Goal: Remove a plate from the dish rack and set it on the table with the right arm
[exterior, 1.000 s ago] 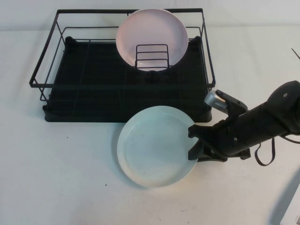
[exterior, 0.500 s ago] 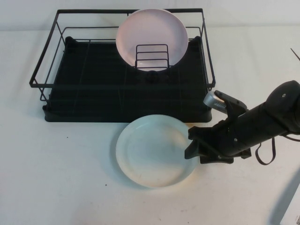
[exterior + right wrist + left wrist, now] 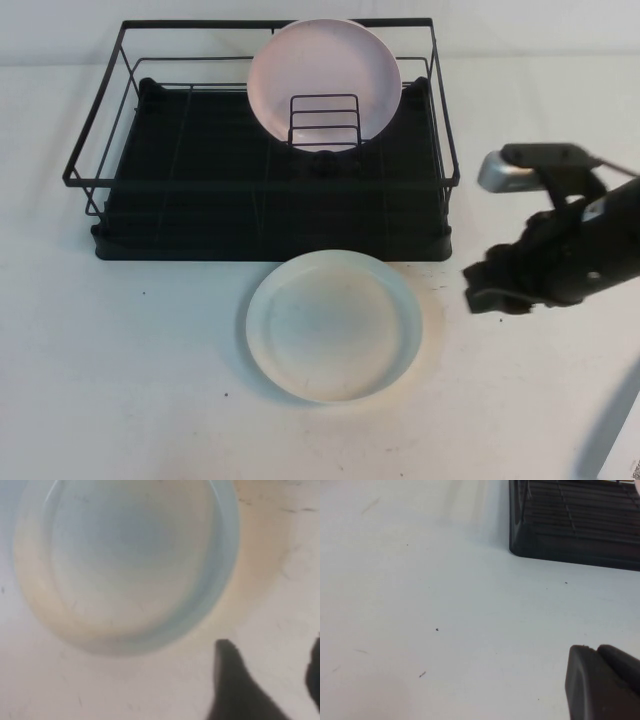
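The pale-green white plate (image 3: 334,325) lies flat on the white table (image 3: 130,380), just in front of the black dish rack (image 3: 265,190). It also fills the upper left of the right wrist view (image 3: 127,560). My right gripper (image 3: 482,287) is open and empty, to the right of the plate with a gap of bare table between them; its fingers (image 3: 235,680) show apart over the table. A pale pink plate (image 3: 325,78) stands upright in the rack's small wire holder (image 3: 323,122). My left gripper (image 3: 602,682) is shut, low over the bare table in front of the rack.
The rack's wire rim (image 3: 98,110) rises above the table behind the plate. A dark strap (image 3: 570,330) hangs from the right arm. A white object edge (image 3: 620,440) shows at the front right corner.
My right gripper let go of the pale-green plate and drew back to the right and up. The plate settled flat on the table. The left arm has not moved.
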`<state>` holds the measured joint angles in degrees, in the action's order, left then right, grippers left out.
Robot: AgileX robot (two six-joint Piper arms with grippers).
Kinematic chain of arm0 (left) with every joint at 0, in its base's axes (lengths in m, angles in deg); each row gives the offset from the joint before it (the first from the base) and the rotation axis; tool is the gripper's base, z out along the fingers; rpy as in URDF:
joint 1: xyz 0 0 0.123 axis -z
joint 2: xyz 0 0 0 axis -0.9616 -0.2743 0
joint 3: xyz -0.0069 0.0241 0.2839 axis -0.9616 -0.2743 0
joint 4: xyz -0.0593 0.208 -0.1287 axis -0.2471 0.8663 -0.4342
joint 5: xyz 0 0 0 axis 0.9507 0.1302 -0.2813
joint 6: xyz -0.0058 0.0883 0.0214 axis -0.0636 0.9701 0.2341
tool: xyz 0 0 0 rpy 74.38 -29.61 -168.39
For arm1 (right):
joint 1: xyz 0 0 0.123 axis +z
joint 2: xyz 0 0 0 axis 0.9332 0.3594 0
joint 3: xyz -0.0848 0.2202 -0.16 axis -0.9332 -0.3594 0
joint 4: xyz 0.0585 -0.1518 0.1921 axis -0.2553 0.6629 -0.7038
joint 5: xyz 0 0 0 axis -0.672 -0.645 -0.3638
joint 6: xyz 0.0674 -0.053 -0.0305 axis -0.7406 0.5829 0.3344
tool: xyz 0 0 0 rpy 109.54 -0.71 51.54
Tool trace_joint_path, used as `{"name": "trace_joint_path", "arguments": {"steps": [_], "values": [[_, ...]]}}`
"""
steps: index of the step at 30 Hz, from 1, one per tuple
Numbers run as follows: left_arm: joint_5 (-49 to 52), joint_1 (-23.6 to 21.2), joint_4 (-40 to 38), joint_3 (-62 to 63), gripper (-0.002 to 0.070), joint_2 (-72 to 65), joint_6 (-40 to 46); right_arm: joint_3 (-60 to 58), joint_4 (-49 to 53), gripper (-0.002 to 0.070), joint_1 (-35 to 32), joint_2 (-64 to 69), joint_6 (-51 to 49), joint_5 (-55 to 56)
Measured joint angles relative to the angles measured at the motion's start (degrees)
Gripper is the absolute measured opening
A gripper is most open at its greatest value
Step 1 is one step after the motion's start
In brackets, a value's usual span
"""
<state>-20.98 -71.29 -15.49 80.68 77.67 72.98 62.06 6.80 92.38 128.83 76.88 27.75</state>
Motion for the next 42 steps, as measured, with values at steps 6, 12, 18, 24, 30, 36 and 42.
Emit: {"name": "trace_joint_path", "arguments": {"steps": [6, 12, 18, 24, 30, 36, 42], "values": [[0.0, 0.0, 0.0, 0.0, -0.0004, 0.0, 0.0, 0.0, 6.0, 0.002, 0.0, -12.6, -0.5, -7.5], [0.0, 0.0, 0.0, 0.0, -0.0004, 0.0, 0.0, -0.7, 6.9, -0.0014, 0.0, -22.3, -0.5, -11.3], [0.0, 0.0, 0.0, 0.0, -0.0004, 0.0, 0.0, -6.8, 7.4, -0.0017, 0.0, -31.3, -0.5, -11.0], [0.0, 0.0, 0.0, 0.0, -0.0004, 0.0, 0.0, -8.2, 8.5, -0.0018, 0.0, -35.1, 1.3, -12.8], [0.0, 0.0, 0.0, 0.0, -0.0004, 0.0, 0.0, -11.4, 9.2, -0.0018, 0.0, -35.2, 3.5, -11.5], [0.0, 0.0, 0.0, 0.0, -0.0004, 0.0, 0.0, -21.9, 11.6, -0.0018, -1.2, -37.5, 3.7, 4.2], [0.0, 0.0, 0.0, 0.0, -0.0004, 0.0, 0.0, -40.9, 15.4, -0.0018, -8.8, -49.0, 3.8, 28.3]]}}
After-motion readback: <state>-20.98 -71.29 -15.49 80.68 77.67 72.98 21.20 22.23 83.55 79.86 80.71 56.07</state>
